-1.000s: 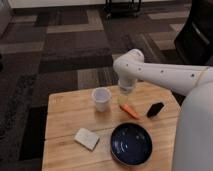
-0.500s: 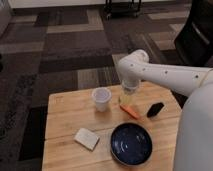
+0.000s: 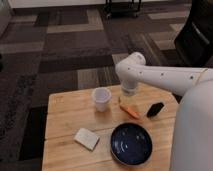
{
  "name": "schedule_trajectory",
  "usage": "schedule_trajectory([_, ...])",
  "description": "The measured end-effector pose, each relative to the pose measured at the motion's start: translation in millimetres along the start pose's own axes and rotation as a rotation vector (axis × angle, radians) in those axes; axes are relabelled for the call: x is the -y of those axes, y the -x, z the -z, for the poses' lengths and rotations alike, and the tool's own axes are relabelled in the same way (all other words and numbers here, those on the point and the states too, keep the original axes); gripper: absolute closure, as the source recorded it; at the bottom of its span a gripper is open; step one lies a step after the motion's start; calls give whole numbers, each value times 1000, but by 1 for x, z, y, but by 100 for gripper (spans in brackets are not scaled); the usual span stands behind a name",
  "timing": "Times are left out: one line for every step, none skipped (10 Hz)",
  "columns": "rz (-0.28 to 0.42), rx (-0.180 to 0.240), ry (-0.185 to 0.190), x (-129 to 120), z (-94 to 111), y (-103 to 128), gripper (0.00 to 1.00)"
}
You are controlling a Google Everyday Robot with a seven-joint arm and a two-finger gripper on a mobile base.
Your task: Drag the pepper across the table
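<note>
The orange pepper [image 3: 130,111] lies on the light wooden table [image 3: 65,120], right of the white cup [image 3: 101,98] and left of the small black block [image 3: 155,109]. My gripper [image 3: 126,100] reaches down from the white arm [image 3: 165,75] at the pepper's far left end, well above it. The arm's wrist hides the fingers.
A dark blue bowl [image 3: 131,144] sits at the table's front right. A tan sponge [image 3: 86,138] lies at the front left. Patterned carpet surrounds the table. A dark chair [image 3: 197,35] stands at the far right and a black cart [image 3: 122,7] at the back.
The arm's wrist has barely moved and stays over the pepper. The pepper, cup, block, bowl and sponge stay about where they were.
</note>
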Motion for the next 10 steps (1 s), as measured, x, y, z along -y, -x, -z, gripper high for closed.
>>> schedule_trajectory([5, 3, -1, -3, -6, 1, 35])
schedule_trajectory([9, 7, -2, -5, -12, 0, 35])
schedule_trajectory([13, 5, 0, -6, -20, -2, 35])
schedule_trajectory([24, -3, -5, -6, -30, -7, 35])
schedule_trajectory([50, -19, -19, -7, -37, -10, 35])
schedule_trajectory([65, -26, -26, -7, -40, -11, 35])
schedule_trajectory([79, -31, -46, -6, -47, -11, 35])
schedule_trajectory([79, -29, -63, -4, -50, -12, 35])
schedule_trajectory([85, -22, -74, -3, -51, -9, 35])
schedule_trajectory([99, -15, -88, -2, -54, -4, 35])
